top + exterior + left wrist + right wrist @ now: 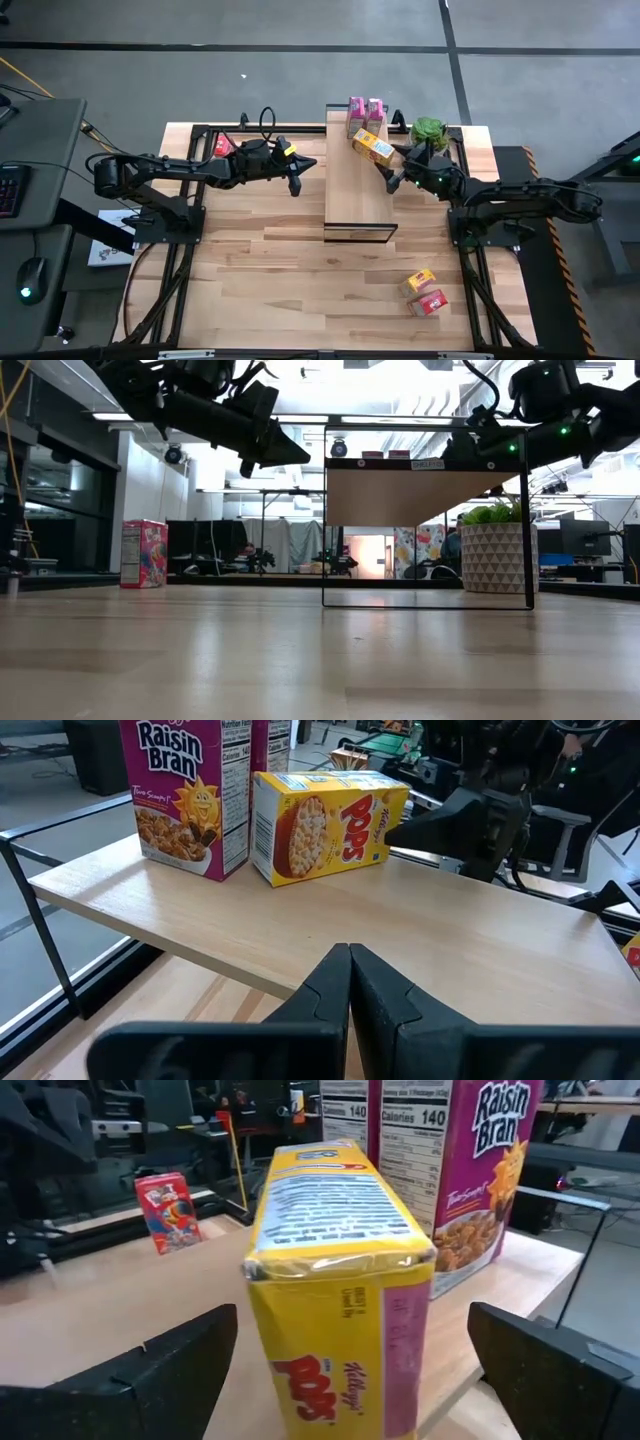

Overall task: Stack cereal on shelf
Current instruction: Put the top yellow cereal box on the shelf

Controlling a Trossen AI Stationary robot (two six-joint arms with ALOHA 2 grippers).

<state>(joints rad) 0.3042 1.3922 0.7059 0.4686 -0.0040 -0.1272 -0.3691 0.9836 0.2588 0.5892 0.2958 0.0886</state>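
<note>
A yellow cereal box lies on a long narrow side on the light-wood shelf, just in front of two pink boxes standing upright at the shelf's far end. My right gripper is open. Its fingers stand on either side of the yellow box's near end and do not touch it. My left gripper is shut and empty, held above the table just left of the shelf. A red box stands on the table behind my left arm.
A yellow box and a red box lie on the table at the near right. A green potted plant stands right of the shelf's far end, beside my right arm. The shelf's near half is bare board.
</note>
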